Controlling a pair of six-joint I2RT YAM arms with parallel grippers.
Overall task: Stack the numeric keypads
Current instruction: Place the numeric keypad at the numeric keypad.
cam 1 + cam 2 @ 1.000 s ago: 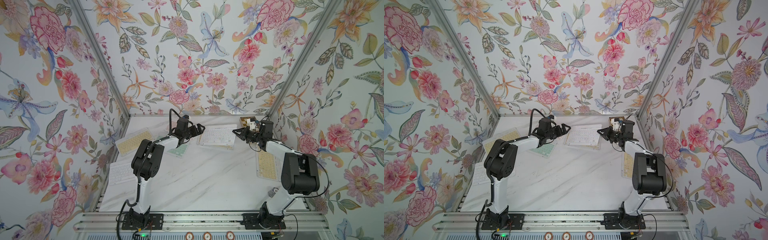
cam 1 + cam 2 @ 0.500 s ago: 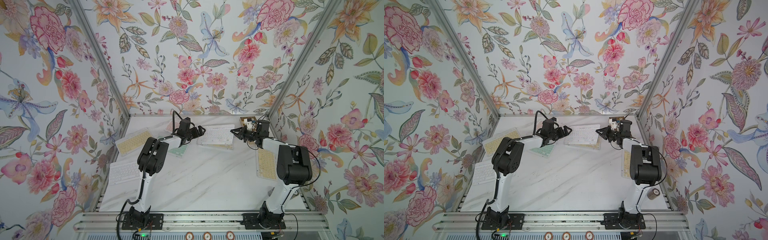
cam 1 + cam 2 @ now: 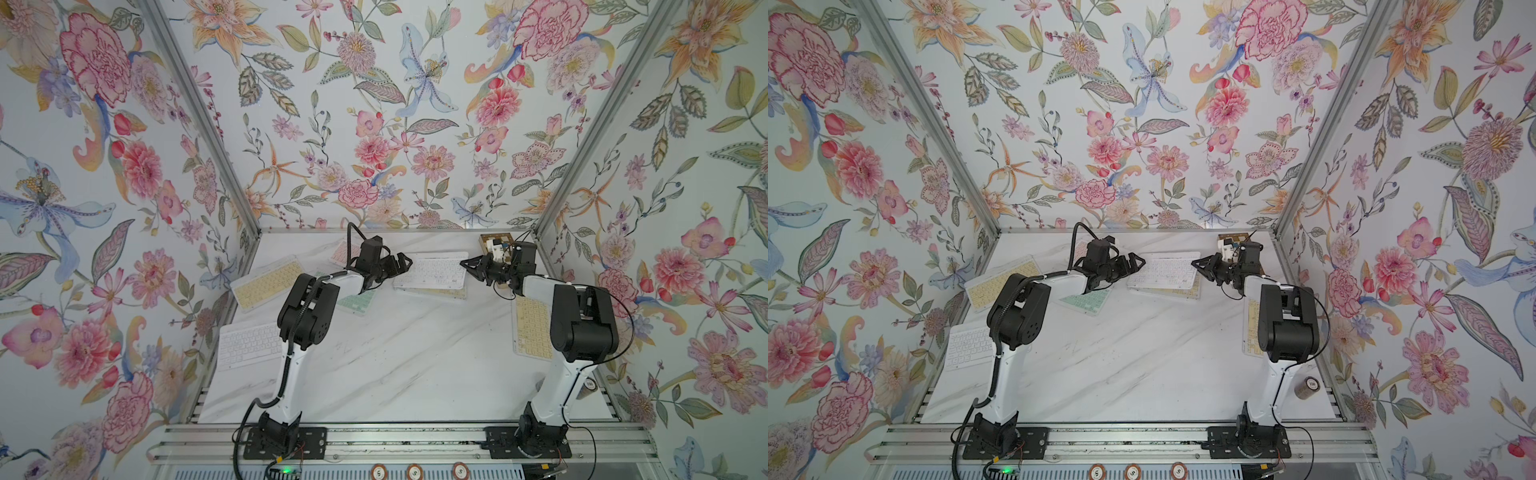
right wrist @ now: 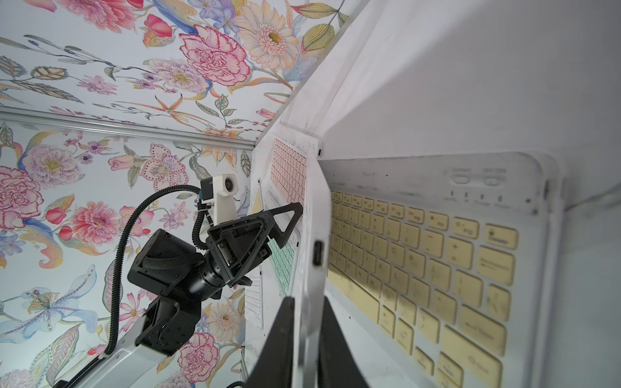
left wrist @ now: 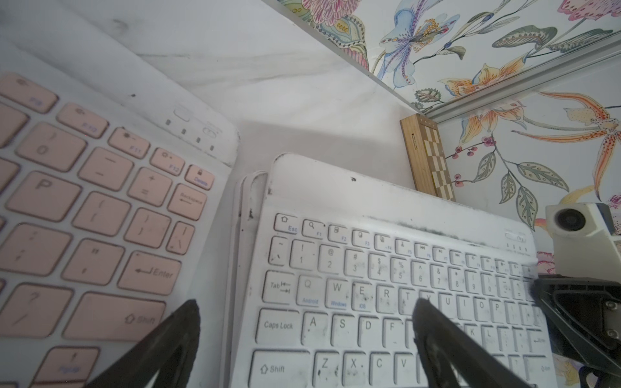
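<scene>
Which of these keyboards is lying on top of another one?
The white-keyed keyboard at the back middle: a yellow-keyed keyboard shows beneath it, unlike the others.

A robot test cell in a lab: two arms [image 3: 307,316] bolted to a metal rail [image 3: 395,438] at the near edge of a marble-look table [image 3: 415,365], boxed in by aluminium posts [image 3: 199,112] and flowered panels [image 3: 374,83], keypads [image 3: 266,284] strewn about it

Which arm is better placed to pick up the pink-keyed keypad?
Probably left: the left fingers are open beside the white-framed pink-keyed keypad; the right fingers straddle the all-white keypad's edge.
</scene>
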